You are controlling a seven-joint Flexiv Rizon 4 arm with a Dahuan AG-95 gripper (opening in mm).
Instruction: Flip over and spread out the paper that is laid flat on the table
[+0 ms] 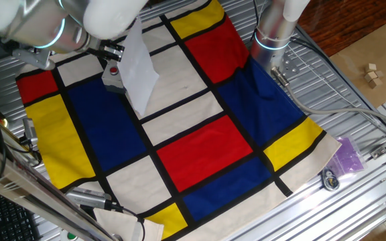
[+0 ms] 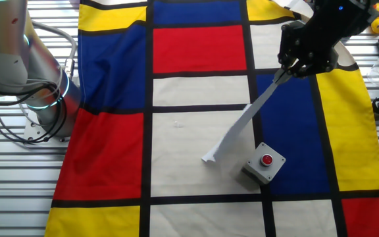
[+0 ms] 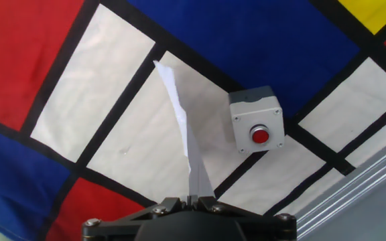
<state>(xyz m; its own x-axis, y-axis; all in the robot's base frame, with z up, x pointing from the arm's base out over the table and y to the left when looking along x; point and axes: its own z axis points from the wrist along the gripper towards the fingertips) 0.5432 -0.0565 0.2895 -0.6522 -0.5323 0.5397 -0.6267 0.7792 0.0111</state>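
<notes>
- White paper [image 2: 242, 128]: thin sheet, lifted off the table [image 1: 354, 87] by one edge and hanging down from the gripper [image 2: 287, 71]. Its free lower corner sits low over a cream panel of the cloth [image 2: 196, 49], just beside the button box [image 2: 264, 161]; whether that corner touches the cloth cannot be told.
- Gripper: fingers pinched together on the upper edge of the paper, seen in the hand view as a narrow strip running out from between them [image 3: 191, 194].
- Step in hand, judged: carrying the held edge across so the sheet rolls onto its other face.
- Handling advice: keep the pinch firm and the travel slow and low, so the trailing edge drags and anchors on the cloth. Lead the edge away from the button box, lest the sheet drape over it. Lay the sheet down fully before letting go, then flatten any fold.
- Risk, judged: a light sheet may swing, curl or slip out of the pinch.
- Writing: none legible on paper, cloth or box. The box shows only a plain red button [image 3: 261, 136].
</notes>
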